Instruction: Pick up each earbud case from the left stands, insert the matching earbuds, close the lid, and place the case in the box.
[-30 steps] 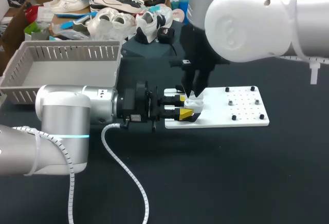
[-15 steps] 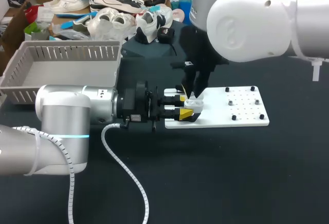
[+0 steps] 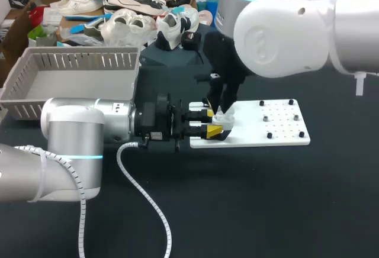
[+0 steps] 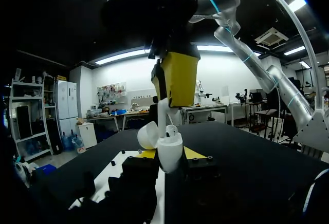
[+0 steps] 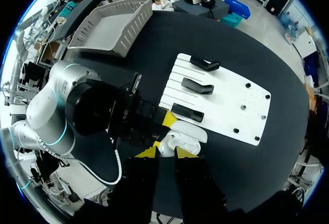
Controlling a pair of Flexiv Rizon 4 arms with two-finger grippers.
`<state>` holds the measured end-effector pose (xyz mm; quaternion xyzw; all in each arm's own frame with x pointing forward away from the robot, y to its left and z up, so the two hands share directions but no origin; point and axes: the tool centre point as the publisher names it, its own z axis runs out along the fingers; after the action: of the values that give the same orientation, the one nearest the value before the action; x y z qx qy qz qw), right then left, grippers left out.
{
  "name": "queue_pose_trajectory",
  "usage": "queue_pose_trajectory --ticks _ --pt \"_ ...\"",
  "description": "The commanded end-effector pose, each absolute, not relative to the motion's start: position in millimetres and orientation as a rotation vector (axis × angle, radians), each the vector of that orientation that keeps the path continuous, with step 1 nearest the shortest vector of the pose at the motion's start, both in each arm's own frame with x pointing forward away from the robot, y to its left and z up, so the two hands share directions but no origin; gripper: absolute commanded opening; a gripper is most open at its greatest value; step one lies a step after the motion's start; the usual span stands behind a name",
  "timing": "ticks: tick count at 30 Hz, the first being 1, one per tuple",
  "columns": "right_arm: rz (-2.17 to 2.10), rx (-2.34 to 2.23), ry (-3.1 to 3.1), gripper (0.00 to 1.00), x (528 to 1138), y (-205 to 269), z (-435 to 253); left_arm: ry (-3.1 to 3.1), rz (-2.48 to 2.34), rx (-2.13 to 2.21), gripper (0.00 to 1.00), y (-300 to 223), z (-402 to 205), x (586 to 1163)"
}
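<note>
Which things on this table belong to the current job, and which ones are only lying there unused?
Part of the job:
earbud case, lid open, held in the left arm's fingers
earbud in the right arm's fingers above it
grey box
white board with black stands

Only lying there:
small dark studs on the board's other end; I cannot tell what they are

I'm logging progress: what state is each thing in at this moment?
Case: lid open.
Left gripper: shut on the case.
Right gripper: shut on an earbud, just above the case.
Stands: three in view, all empty.
Box: empty.
</note>
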<state>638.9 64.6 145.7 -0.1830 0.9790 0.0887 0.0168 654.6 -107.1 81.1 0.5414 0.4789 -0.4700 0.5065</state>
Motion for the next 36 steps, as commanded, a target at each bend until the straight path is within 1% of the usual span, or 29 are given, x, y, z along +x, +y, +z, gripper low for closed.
queue_pose_trajectory --ticks 1,36 --pt "0.279 -0.567 3.033 0.0 635.9 62.1 145.1 1.155 -1.129 1.301 0.0 -107.0 80.6 653.0" --pt "0.312 -0.554 2.994 0.0 634.0 59.6 139.6 1.155 -1.129 1.301 0.0 -107.0 80.6 653.0"
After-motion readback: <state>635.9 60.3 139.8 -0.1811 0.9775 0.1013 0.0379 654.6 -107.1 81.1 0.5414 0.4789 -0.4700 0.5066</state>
